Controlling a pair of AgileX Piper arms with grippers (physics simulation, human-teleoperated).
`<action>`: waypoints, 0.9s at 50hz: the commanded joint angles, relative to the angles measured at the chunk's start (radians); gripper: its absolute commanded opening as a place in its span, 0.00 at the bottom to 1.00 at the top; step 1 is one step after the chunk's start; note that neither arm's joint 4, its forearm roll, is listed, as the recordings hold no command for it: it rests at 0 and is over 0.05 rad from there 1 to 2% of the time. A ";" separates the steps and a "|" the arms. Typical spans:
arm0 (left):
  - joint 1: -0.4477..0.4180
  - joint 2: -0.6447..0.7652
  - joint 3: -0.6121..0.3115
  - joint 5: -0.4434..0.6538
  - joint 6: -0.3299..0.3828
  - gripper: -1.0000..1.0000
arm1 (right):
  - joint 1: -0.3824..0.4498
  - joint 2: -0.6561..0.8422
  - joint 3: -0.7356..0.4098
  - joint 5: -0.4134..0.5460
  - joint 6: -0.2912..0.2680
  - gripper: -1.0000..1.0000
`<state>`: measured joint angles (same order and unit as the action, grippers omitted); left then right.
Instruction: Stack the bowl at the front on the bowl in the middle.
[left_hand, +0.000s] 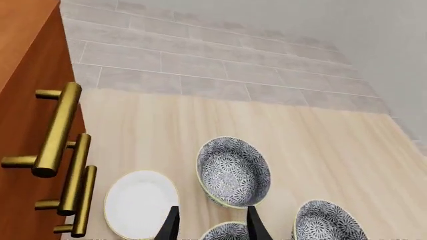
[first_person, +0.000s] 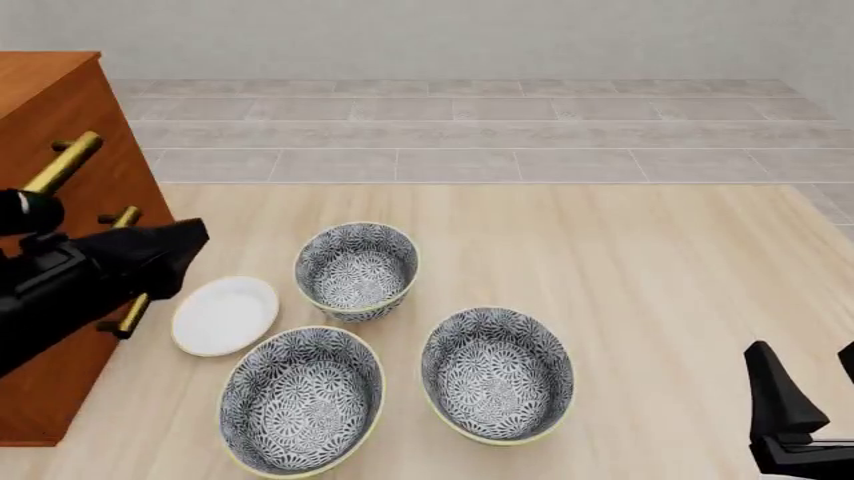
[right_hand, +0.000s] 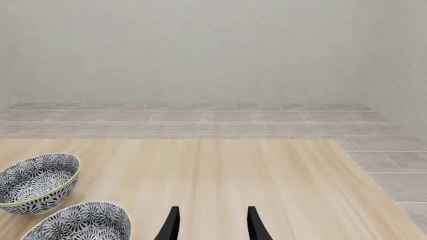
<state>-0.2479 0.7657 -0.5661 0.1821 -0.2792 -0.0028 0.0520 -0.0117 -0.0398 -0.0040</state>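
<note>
hovering with its jaws apart and empty above the front bowl (first_person: 302, 400), the left gripper (left_hand: 210, 227) has nothing lifted yet, the middle bowl (first_person: 498, 372) sits bare beside it, and the right gripper (right_hand: 210, 225), also apart, idles well off.
</note>
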 joint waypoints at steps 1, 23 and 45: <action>-0.042 0.127 -0.059 0.013 -0.056 1.00 | 0.000 0.004 0.005 -0.008 0.000 1.00; -0.031 0.287 -0.142 -0.025 -0.055 1.00 | -0.001 0.004 0.002 -0.006 0.000 1.00; -0.017 0.454 -0.147 -0.120 -0.088 1.00 | -0.001 0.004 0.002 -0.006 0.000 1.00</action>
<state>-0.2719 1.1441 -0.7074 0.1068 -0.3562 -0.0042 0.0561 -0.0098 -0.0455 -0.0039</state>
